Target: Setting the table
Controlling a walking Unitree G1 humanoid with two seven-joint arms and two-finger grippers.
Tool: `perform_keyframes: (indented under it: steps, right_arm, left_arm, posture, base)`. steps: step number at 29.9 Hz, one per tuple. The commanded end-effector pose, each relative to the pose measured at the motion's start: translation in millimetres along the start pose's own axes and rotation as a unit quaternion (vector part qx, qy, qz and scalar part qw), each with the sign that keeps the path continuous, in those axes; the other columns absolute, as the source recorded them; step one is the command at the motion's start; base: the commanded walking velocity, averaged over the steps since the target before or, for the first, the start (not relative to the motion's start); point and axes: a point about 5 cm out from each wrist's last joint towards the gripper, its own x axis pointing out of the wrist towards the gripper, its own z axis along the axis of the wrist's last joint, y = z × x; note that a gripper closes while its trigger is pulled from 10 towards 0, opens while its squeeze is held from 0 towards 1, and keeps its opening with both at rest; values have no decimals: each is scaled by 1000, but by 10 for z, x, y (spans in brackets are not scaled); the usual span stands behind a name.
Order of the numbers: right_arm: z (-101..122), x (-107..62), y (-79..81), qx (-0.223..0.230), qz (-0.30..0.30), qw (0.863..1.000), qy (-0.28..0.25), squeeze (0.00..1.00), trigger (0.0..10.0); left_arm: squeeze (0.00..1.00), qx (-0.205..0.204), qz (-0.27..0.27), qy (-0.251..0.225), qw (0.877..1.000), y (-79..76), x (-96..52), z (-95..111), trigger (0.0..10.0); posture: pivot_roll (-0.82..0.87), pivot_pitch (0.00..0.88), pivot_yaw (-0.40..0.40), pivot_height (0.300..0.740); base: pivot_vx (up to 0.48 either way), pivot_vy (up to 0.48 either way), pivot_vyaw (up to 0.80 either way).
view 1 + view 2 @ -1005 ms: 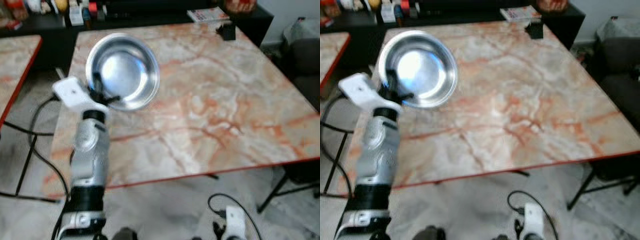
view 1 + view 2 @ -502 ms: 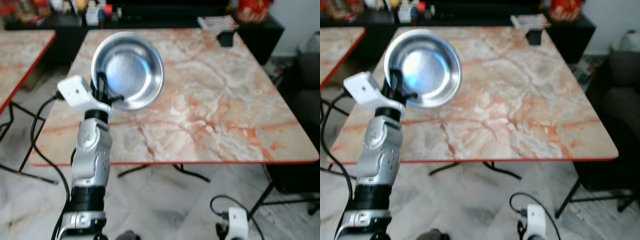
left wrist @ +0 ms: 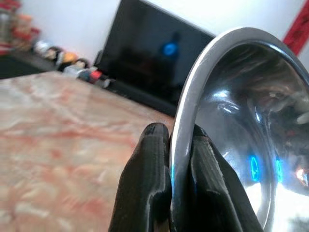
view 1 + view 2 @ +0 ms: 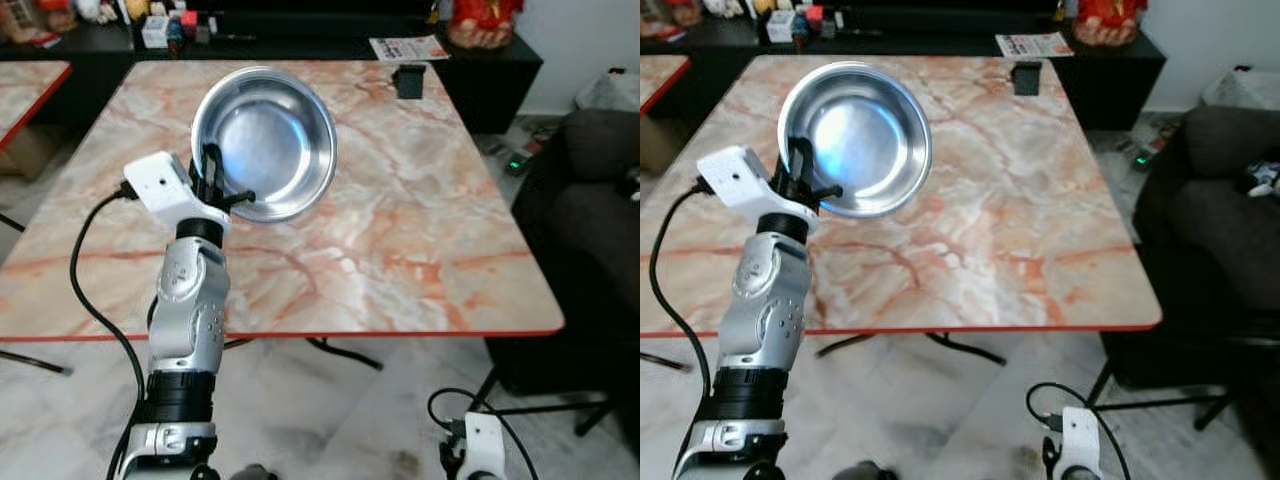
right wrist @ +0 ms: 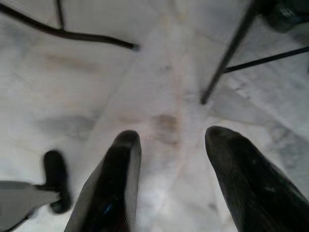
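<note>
A shiny steel bowl (image 4: pixel 268 140) is held up on edge above the left half of the marble table (image 4: pixel 420 220), its hollow facing me. My left gripper (image 4: pixel 215 190) is shut on the bowl's lower left rim. In the left wrist view the two black fingers (image 3: pixel 147 179) pinch the bowl's rim (image 3: pixel 193 116) between them. My right gripper (image 5: pixel 171 159) hangs open low over the pale floor beside the table legs, nothing between its fingers.
A small black box (image 4: pixel 410 80) sits at the table's far edge. Behind it runs a dark low cabinet (image 4: pixel 300 20) with a magazine (image 4: pixel 405 46) and small items. A dark sofa (image 4: pixel 590 200) stands to the right. A second marble table (image 4: pixel 25 85) is at the far left.
The whole view has shifted as I moved back and to the right, so more of the table and floor shows. The bowl stays clamped in my left gripper in the same pose.
</note>
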Motion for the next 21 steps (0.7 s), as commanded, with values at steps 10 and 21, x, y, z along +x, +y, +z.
perform_keyframes:
  steps: [10,21]
  right_arm:
    - [-71,-20,-81,2,-10,1000,13,0,10000]
    - [-76,-23,-93,-1,-10,1000,13,0,10000]
  left_arm:
    - [0,-66,7,41,997,-11,-44,-141,10000]
    - [0,-141,176,143,964,308,-137,-438,10000]
  posture:
    - [58,162,-42,740]
    - [57,166,-44,740]
  base:
    - [0,0,0]
    - [0,0,0]
